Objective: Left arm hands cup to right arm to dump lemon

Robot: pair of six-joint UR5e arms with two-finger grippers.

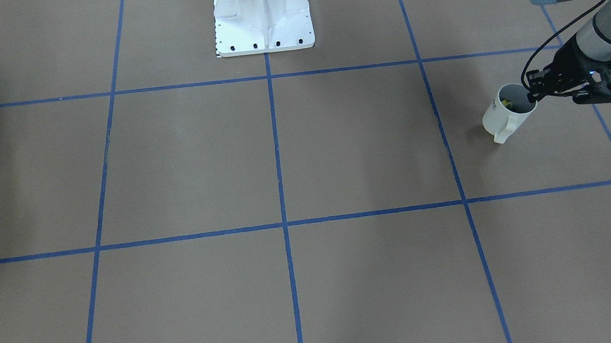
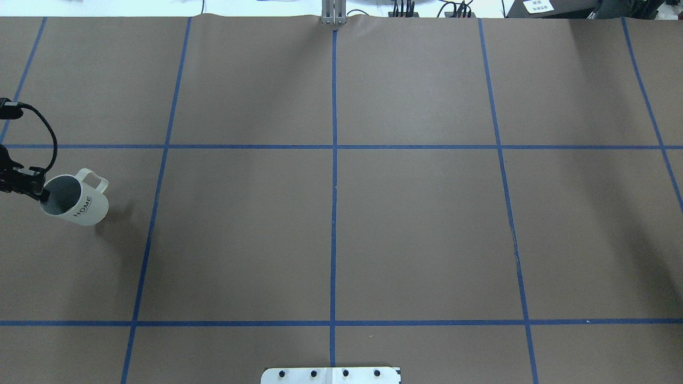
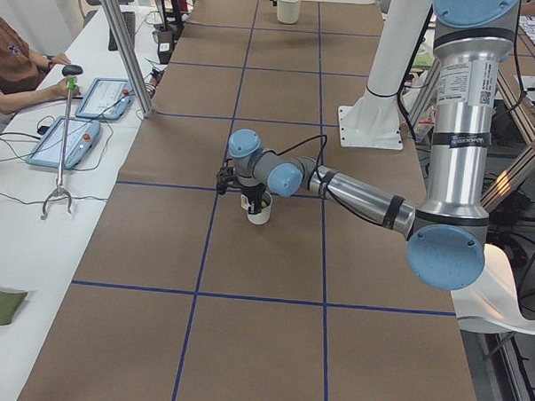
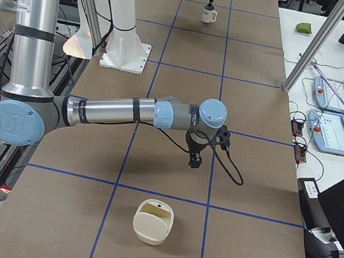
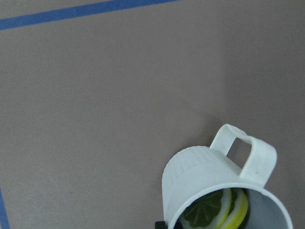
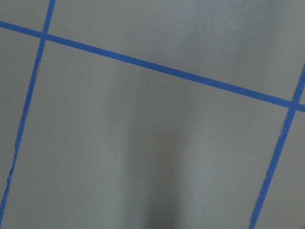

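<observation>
The cup is a white mug lettered HOME, held tilted just above the brown table near its left end. My left gripper is shut on the cup's rim, one finger inside and one outside, about a quarter turn from the handle. Yellow-green lemon slices lie inside the cup; the lemon also shows through the mouth in the front-facing view. The right gripper hangs over the table's other end, pointing down near a cream container. It shows only in the exterior right view and is open.
A cream bowl-like container sits on the table near the right arm. The white robot base stands at the table's robot-side edge. A person sits at a side table with tablets. Blue tape lines grid the brown surface.
</observation>
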